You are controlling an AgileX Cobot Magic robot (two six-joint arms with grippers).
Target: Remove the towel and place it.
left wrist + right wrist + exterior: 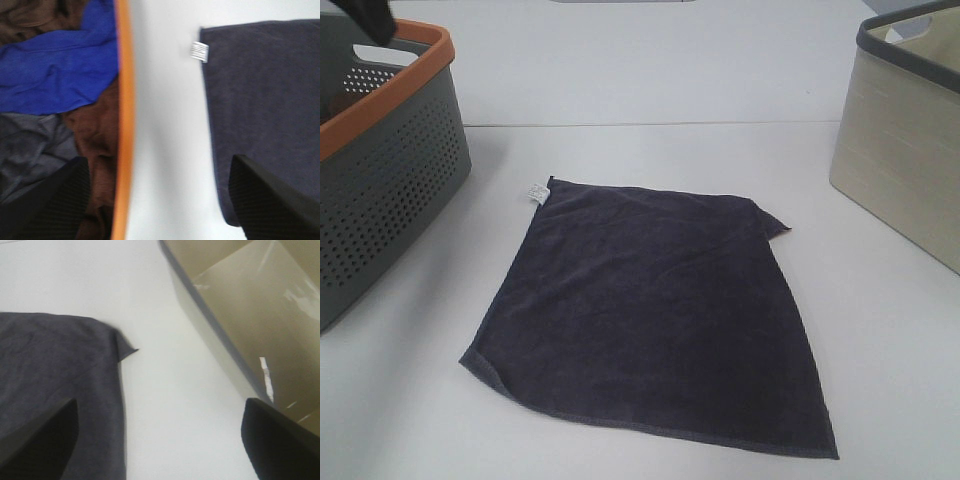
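A grey perforated basket (orange rim, cloths inside) and a beige bin flank the white table.

Dark navy towel flat on table

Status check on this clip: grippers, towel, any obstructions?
Both grippers open, empty. Towel flat on table, untouched, between grey basket and beige bin. Nothing on it.

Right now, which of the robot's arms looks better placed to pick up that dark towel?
Probably the left. The left gripper hangs open high above the grey basket's rim, left of the towel. The right gripper, also open, sits over bare table between the towel's folded corner and the beige bin.
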